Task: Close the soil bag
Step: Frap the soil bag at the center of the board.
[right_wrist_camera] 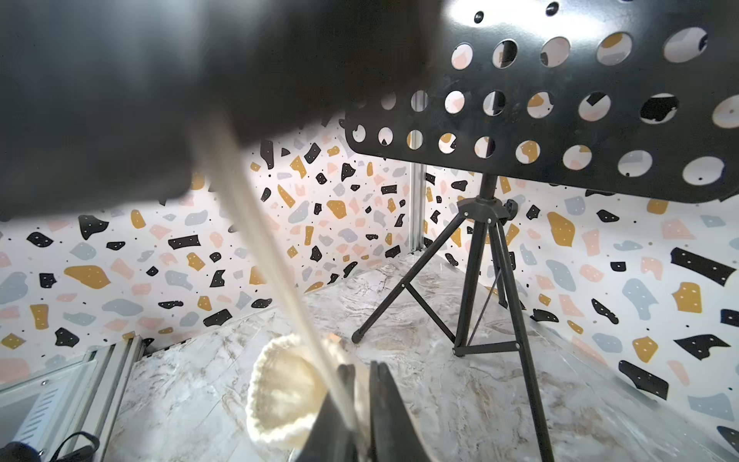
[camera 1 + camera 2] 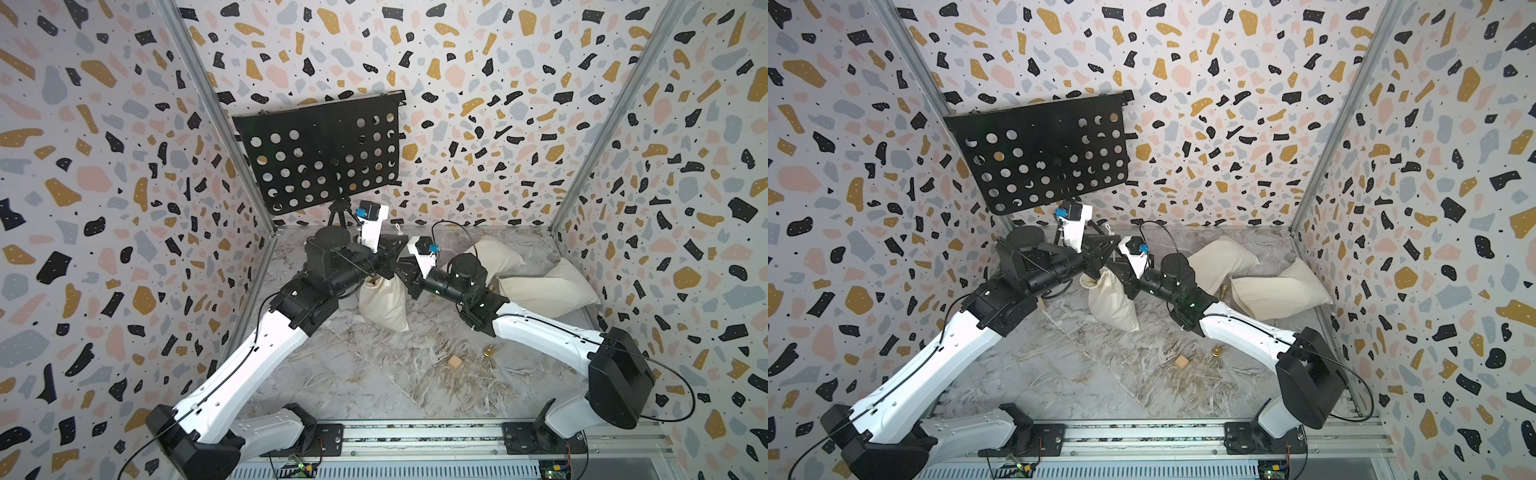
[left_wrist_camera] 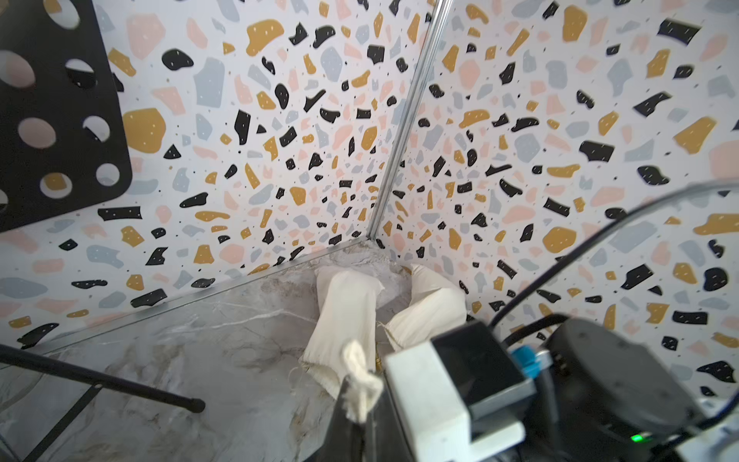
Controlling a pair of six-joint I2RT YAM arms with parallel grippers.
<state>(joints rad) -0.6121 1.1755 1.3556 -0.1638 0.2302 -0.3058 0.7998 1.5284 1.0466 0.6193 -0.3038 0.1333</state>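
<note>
Nothing to read in this one

You won't find a single legible word, number or logo in any view. The soil bag [image 2: 382, 307] is just plain cream cloth. The little circuit boards [image 2: 305, 467] on the front rail [image 2: 415, 436], well in front of the bag, are way too small to make out any print.
</note>
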